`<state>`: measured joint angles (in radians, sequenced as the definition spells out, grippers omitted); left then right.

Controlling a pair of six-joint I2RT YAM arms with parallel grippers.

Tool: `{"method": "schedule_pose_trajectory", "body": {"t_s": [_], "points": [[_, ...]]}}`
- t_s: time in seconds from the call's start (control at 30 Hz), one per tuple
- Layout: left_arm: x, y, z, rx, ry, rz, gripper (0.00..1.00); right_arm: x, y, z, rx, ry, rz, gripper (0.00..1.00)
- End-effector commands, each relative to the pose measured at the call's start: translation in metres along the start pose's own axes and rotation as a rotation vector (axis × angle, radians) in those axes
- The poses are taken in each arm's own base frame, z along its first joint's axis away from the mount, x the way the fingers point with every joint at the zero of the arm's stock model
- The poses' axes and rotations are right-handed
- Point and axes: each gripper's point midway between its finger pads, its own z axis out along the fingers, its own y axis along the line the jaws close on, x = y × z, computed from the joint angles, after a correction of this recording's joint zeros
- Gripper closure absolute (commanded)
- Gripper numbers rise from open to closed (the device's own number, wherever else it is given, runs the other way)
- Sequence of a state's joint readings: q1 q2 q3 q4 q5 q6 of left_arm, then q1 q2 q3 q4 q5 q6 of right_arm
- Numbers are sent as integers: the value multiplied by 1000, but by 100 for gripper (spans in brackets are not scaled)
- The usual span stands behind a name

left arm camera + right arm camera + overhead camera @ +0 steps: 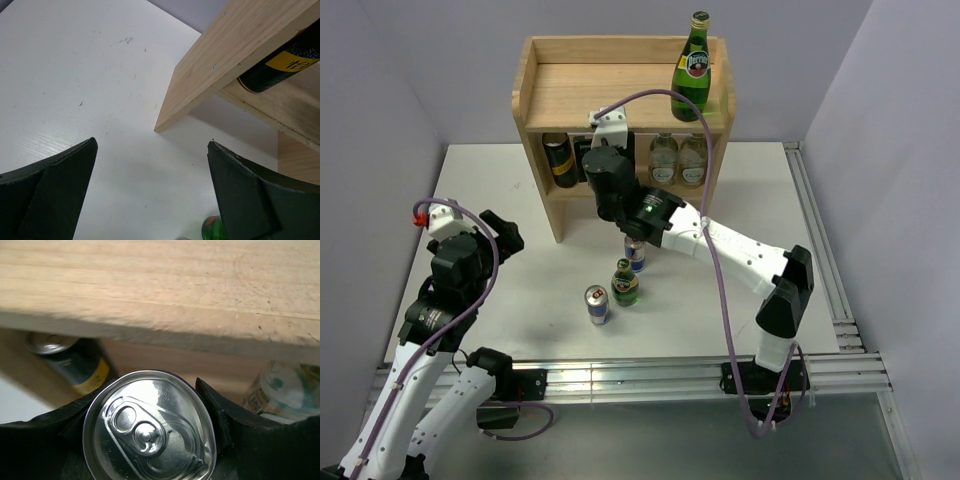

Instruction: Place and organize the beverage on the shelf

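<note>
Shelf [610, 85]: wood, stiff, two tiers, nothing on it to grip. Tall green bottle [692, 65] on the top tier, right corner: glass, probably heavy, and would likely break if knocked off, so arms should keep clear of it. Two pale bottles [664, 158] stand upright on the lower tier, right side. Small green bottle [625, 283] stands on the table [500, 180]: smooth glass, best taken round the body below the neck. The cans look thin-walled and slick. Pinch them across the body, not hard enough to dent.

Right claw [147, 395] is clenched round a silver-topped can [150, 427], one finger on each side just under the rim, pull-tab facing the wrist camera (side colour hidden, can't tell which kind). It sits at the front of the lower tier, between the black-and-gold can [560, 158] on the left and the pale bottles. I cannot tell whether its base touches the board. Left claw [151, 145] is released, jaws wide with nothing between them, over bare table by the shelf's left panel.

Count:
- shelf: 1
- tall green bottle: 1
- pale bottles: 2
- small green bottle: 1
- cans: 4, one shelved, one in the claw, and two slim cans [635, 253] on the table beside the small bottle
</note>
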<state>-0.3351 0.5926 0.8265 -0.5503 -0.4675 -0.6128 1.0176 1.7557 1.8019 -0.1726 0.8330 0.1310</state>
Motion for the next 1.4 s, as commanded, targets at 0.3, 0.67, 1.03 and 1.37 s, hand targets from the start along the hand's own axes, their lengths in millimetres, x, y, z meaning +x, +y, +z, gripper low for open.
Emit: {"method": "schedule_pose_trajectory", "body": {"t_s": [0.3, 0.67, 1.03, 1.37], "points": [[-6, -4, -2, 22, -13, 3, 1, -18, -1, 32, 20, -71, 104, 100], [-6, -5, -3, 30, -13, 1, 1, -7, 15, 48, 12, -64, 97, 100], [-6, -5, -2, 28, -11, 4, 1, 12, 22, 60, 21, -32, 85, 42], [-5, -6, -3, 33, -10, 3, 1, 14, 19, 60, 35, -30, 77, 5]]}}
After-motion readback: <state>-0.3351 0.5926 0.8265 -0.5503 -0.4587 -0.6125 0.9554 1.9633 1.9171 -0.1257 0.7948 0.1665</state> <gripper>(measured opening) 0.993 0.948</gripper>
